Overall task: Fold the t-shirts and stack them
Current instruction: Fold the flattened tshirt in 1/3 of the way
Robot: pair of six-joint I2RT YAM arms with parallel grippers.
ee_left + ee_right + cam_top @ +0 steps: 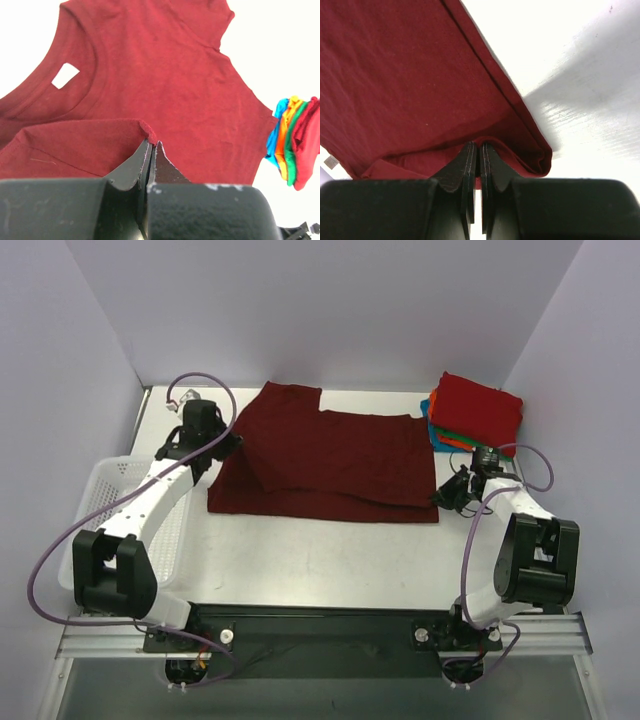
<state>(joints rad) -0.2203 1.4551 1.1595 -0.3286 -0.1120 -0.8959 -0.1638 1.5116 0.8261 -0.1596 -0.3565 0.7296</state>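
Standing at the arm end of the table [320, 560], working outward. Nearest thing is the white mesh basket [100, 485], off at about 8 o'clock, not involved right now.

Then the right gripper [447, 495], sitting at roughly 4 o'clock on the maroon t-shirt [330, 460]. Its wrist view shows both fingers pressed together with the shirt's near right corner bunched in between, so it's pinching the hem there.

The shirt itself lies flat mid-table, already partly doubled over, with its near edge held up between the two grippers, the left end high above the table. The neck label [65, 76] shows in the left wrist view.

The left gripper [230, 443] is at about 10 o'clock on the shirt. Its fingers are clamped too, with a turned-over edge of maroon cloth caught at the tips.

Furthest out, at 2 o'clock, is the stack of folded t-shirts [478, 408], bright red on top with orange, green and blue edges peeking out underneath, well apart from the left gripper and near the right one.

My read: they're mid-fold on the maroon one, the last to go. Next move probably needs both arms letting go of their edges together so the cloth lands square. If one leads, the fold goes crooked or drags the layer below. After that, more folding down to stack size, then onto the pile.
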